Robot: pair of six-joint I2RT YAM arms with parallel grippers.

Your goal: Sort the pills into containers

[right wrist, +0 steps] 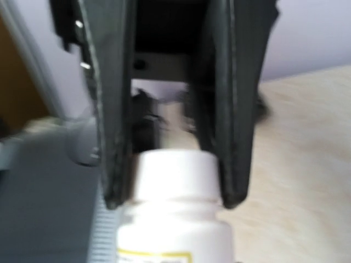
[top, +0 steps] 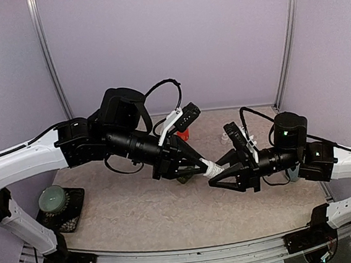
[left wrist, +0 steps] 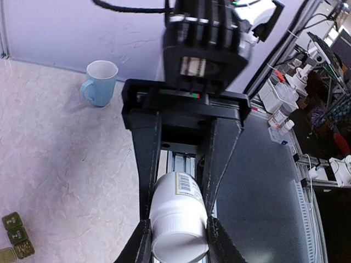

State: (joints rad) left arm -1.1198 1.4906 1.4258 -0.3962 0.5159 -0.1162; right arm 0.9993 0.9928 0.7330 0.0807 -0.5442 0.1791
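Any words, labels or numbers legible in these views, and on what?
No text can be read in any view.
On the white plastic pill bottle: a barcode label, digits too small to read.
Right wrist view, same bottle: a yellow-edged label, blurred and cut off.
Pale blue mug: no print visible.

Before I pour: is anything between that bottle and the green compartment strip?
Yes: the white cap is on the pill bottle, clamped by the right gripper while the left gripper holds the bottle's body. Nothing else visible lies on the way to the dark green compartment strip.
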